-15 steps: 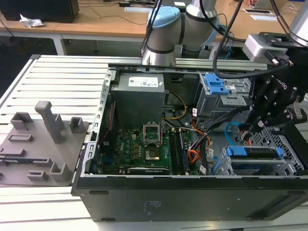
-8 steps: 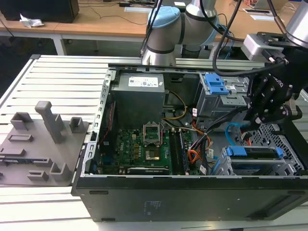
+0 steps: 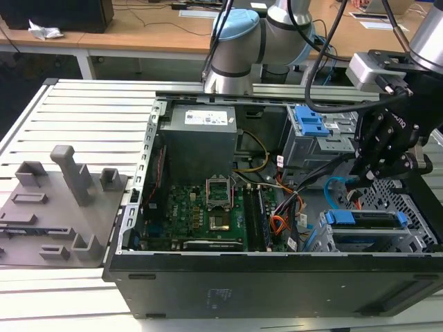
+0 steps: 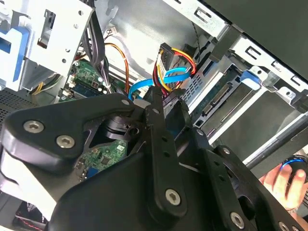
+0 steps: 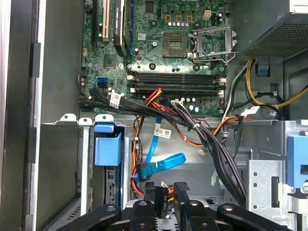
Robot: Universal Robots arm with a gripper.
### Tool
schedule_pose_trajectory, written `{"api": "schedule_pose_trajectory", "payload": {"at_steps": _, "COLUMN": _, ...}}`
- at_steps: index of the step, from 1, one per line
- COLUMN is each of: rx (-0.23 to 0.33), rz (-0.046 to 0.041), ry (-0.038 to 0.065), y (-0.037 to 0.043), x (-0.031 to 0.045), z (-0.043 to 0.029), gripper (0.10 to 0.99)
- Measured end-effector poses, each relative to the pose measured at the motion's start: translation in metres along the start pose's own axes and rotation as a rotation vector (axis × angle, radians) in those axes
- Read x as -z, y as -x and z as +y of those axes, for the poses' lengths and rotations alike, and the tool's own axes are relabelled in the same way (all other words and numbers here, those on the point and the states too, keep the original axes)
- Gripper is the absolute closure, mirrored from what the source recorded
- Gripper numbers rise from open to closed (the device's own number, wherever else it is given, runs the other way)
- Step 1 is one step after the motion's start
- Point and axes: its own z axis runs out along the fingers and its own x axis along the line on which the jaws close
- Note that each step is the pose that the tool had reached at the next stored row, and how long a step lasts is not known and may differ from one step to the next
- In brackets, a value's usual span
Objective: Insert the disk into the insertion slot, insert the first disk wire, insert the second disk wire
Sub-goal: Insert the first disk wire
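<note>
Open computer case on a slatted worktop, with the motherboard as reference. The disk lies flat, already seated in the insertion slot. Its long axis runs toward and away from the motherboard, and the blue caddy end faces the motherboard. The gripper hangs over the gap between the disk and the taller blue-latched cage. Its fingers are still part open at the small black plug of the first disk wire, whose red, orange and yellow strands rise away from the fingertips. The second disk wire loops loosely just beside that plug, on the motherboard side, and crosses the coloured strands in the second wrist view. A thick black cable bundle sweeps from the motherboard's edge past the gripper. The taller blue-latched cage stands beyond the disk, off the same motherboard edge.
</note>
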Motion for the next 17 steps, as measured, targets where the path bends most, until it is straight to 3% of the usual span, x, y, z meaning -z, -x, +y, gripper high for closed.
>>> {"api": "schedule_pose_trajectory", "payload": {"at_steps": 2, "rx": 0.0, "rz": 0.0, "ry": 0.0, "y": 0.0, "x": 0.0, "z": 0.0, "gripper": 0.796}}
{"api": "schedule_pose_trajectory", "payload": {"at_steps": 4, "rx": 0.0, "rz": 0.0, "ry": 0.0, "y": 0.0, "x": 0.0, "z": 0.0, "gripper": 0.933}}
{"api": "schedule_pose_trajectory", "payload": {"at_steps": 10, "rx": 0.0, "rz": 0.0, "ry": 0.0, "y": 0.0, "x": 0.0, "z": 0.0, "gripper": 0.933}}
{"api": "schedule_pose_trajectory", "payload": {"at_steps": 13, "rx": 0.0, "rz": 0.0, "ry": 0.0, "y": 0.0, "x": 0.0, "z": 0.0, "gripper": 0.863}}
{"api": "schedule_pose_trajectory", "payload": {"at_steps": 14, "rx": 0.0, "rz": 0.0, "ry": 0.0, "y": 0.0, "x": 0.0, "z": 0.0, "gripper": 0.796}}
{"api": "schedule_pose_trajectory", "payload": {"at_steps": 17, "rx": 0.0, "rz": -0.0002, "ry": 0.0, "y": 0.0001, "x": 0.0013, "z": 0.0001, "gripper": 0.796}}
